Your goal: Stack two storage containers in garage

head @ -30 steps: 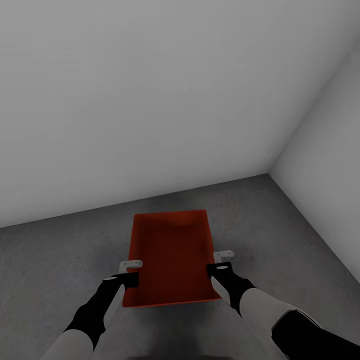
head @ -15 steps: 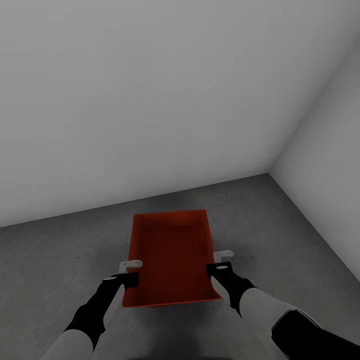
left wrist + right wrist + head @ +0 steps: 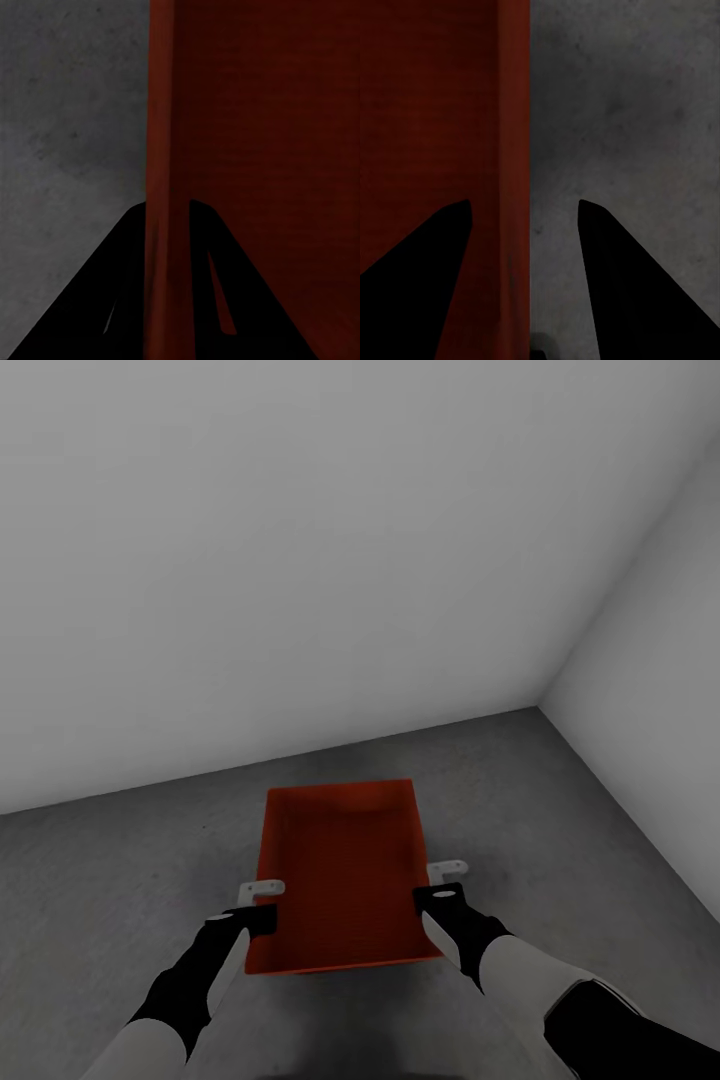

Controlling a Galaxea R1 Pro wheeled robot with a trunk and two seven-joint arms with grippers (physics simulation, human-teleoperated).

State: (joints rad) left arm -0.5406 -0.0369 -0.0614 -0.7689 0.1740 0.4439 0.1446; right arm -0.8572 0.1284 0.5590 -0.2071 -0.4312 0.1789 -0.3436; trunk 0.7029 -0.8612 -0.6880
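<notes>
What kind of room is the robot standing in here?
Probably a garage or a bare storage room: a mottled dark grey concrete floor, plain grey-white walls meeting in a corner, and no furniture in view. An orange-red storage container sits between the robot's arms.

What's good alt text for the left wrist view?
The left gripper straddles one wall of an orange-red bin, its two dark fingers close against either side of the wall. Beyond the wall on one side lies mottled dark grey floor, on the other the bin's inside.

Garage corner, bare grey-white walls (image 3: 300, 560), mottled dark grey concrete floor (image 3: 560, 810)
</notes>
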